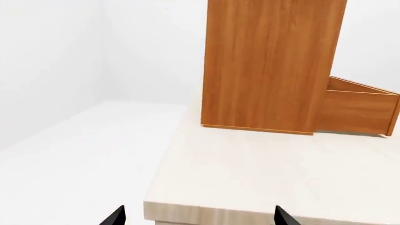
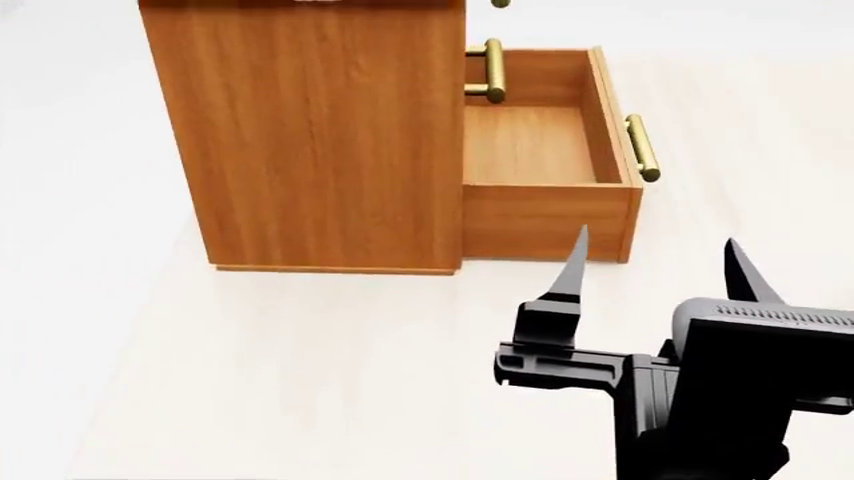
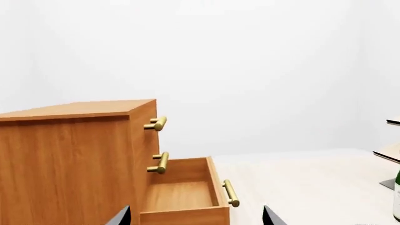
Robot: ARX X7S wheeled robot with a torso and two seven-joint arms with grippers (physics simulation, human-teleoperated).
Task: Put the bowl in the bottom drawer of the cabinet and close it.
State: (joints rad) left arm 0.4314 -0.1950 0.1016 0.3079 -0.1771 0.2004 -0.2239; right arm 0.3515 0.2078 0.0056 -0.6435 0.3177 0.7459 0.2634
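The honey-brown cabinet (image 2: 320, 130) (image 3: 69, 154) (image 1: 269, 61) stands on the pale table (image 2: 334, 350). Its bottom drawer (image 2: 534, 145) (image 3: 178, 194) (image 1: 356, 108) is pulled out and its inside is bare; the brass handle (image 2: 643, 148) faces right. My right gripper (image 2: 657, 238) (image 3: 196, 215) hovers open well short of the drawer's near side wall, holding nothing. In the left wrist view my left gripper (image 1: 198, 216) is open and empty by the table's near corner, well short of the cabinet. The bowl is out of view.
Two upper drawers are shut, their brass handles (image 3: 156, 123) (image 3: 159, 162) sticking out above the open one. A bottle (image 3: 396, 197) and part of a slanted rack (image 3: 390, 152) show at the far right. The table edge (image 1: 206, 213) drops to a white floor.
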